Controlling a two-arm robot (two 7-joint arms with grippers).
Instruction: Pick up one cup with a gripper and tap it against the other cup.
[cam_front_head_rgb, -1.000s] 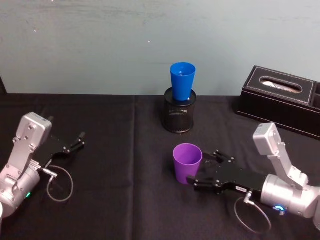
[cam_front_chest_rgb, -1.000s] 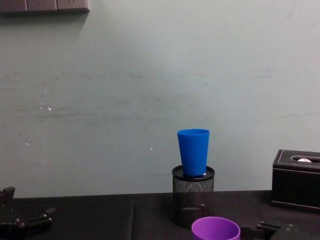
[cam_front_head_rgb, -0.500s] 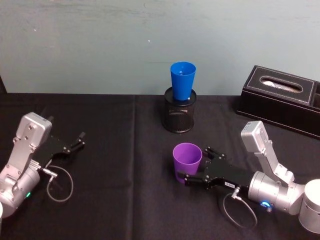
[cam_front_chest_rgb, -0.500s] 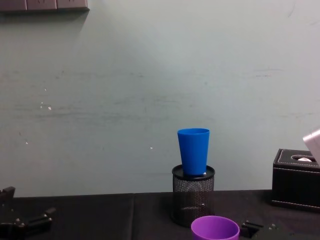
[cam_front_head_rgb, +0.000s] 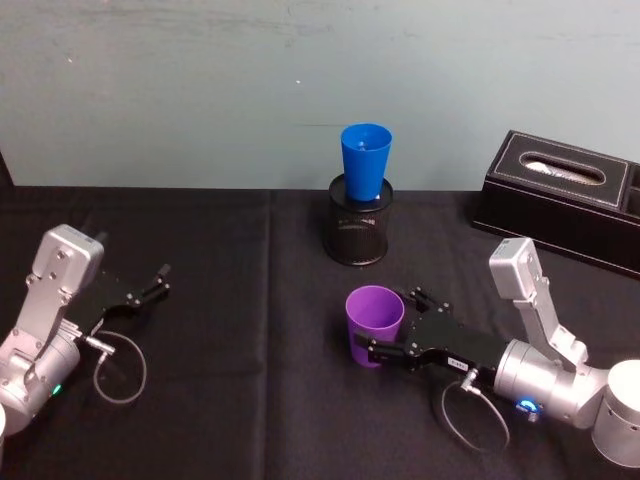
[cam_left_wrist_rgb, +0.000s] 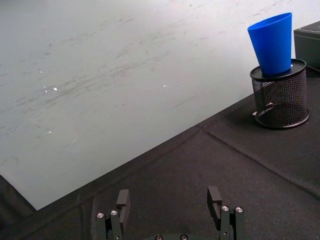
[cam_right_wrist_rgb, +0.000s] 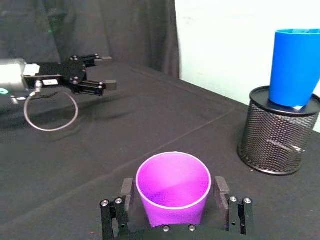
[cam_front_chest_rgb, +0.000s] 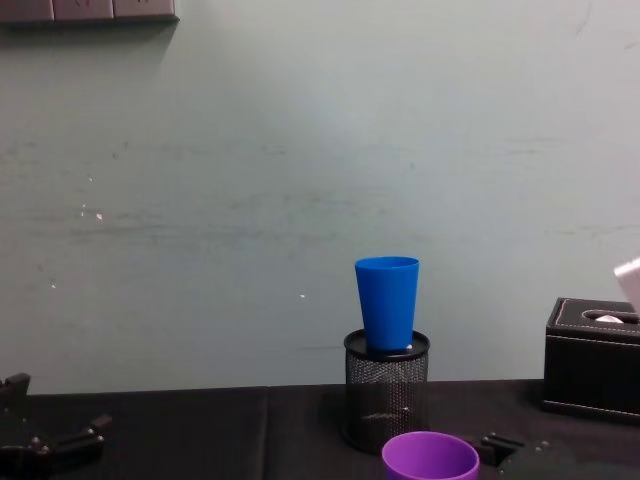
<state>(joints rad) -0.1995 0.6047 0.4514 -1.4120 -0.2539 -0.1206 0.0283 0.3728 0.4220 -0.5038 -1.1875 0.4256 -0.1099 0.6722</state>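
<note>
Two tumblers stand mid-table. At the near left, the left gripper (cam_front_head_rgb: 157, 281) sits idle, fingers apart and empty. Far centre, the blue cup (cam_front_head_rgb: 365, 160) stands on a black mesh pen holder (cam_front_head_rgb: 358, 235). Nearer, the purple cup (cam_front_head_rgb: 374, 325) stands upright on the black tablecloth (cam_front_head_rgb: 250, 400), with the right gripper (cam_front_head_rgb: 390, 320) reaching in from the right, its spread fingers flanking the cup.

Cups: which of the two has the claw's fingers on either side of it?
The purple cup: it stands between the right gripper's open fingers. The blue cup sits farther back, on the mesh holder.
</note>
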